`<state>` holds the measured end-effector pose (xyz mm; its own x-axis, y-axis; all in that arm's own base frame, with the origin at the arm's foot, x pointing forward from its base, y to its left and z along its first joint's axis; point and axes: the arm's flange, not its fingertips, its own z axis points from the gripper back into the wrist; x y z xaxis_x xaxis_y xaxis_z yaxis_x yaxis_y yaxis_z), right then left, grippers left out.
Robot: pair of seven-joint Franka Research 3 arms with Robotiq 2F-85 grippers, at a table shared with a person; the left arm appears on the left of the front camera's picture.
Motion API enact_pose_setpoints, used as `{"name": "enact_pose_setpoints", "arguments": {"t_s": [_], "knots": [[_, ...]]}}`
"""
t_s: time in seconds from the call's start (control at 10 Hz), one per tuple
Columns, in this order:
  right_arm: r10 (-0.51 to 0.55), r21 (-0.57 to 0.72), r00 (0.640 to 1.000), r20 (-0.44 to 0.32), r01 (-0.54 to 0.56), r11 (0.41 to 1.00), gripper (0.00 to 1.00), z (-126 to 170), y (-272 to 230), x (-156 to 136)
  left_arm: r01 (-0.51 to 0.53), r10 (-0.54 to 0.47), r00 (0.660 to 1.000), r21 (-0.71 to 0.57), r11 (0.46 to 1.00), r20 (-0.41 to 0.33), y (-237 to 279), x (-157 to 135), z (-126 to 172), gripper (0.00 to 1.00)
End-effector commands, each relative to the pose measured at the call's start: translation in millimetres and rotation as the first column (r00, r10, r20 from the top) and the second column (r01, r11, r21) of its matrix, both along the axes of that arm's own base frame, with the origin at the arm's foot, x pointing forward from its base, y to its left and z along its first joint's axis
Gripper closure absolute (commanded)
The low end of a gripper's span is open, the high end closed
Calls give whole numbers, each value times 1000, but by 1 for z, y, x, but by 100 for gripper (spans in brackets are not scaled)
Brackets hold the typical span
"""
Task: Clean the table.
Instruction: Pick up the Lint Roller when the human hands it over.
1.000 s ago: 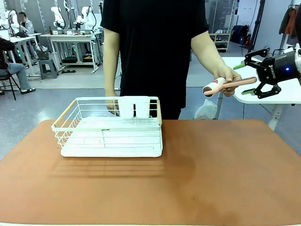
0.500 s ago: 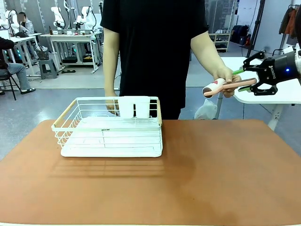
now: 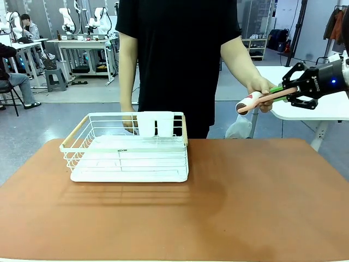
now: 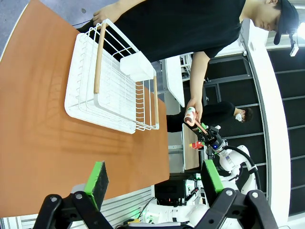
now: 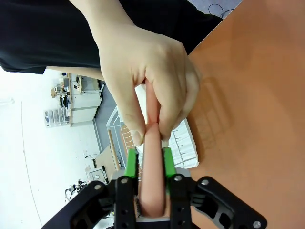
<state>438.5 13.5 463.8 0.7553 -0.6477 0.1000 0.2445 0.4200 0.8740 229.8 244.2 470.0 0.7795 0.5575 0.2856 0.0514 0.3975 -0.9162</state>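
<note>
The reddish-brown table (image 3: 245, 207) spreads across the front view. Above its far right corner a person's hand (image 3: 264, 90) holds out a lint roller (image 3: 247, 102) by its pink handle. My right gripper (image 3: 287, 91) is shut on the free end of that handle. In the right wrist view the handle (image 5: 151, 143) sits clamped between the green pads (image 5: 131, 163) of my right gripper (image 5: 148, 162), with the person's hand (image 5: 143, 71) still gripping it just beyond. My left gripper (image 4: 155, 177) hangs open and empty over the table (image 4: 43, 119).
A white wire dish rack (image 3: 131, 176) with wooden handles stands on the table's far left, a white cup holder (image 3: 155, 124) on its back wall. The person stands at the far edge behind it. A smaller white table (image 3: 330, 109) lies beyond the right corner.
My right gripper's jaws, wide apart around the pink handle a second ago, have closed onto it. The person's hand stays on the roller.
</note>
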Motion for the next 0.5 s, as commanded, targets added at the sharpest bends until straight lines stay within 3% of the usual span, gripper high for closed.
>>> {"name": "enact_pose_setpoints", "arguments": {"t_s": [0.0,0.1,0.3,0.4], "knots": [[16,1,1000,18,-16,1000,94,-4,2,1,10,-10,1000,-6,1000,23,3,0,2,0],[15,0,1000,20,-15,1000,100,-4,2,0,10,-10,1000,-6,1000,23,3,0,2,0],[8,-6,1000,26,-8,1000,100,-5,2,0,10,-10,1000,-6,1000,23,3,0,2,0],[-44,9,998,51,43,999,96,-3,0,3,10,-10,1000,-6,1000,23,3,0,2,0]]}}
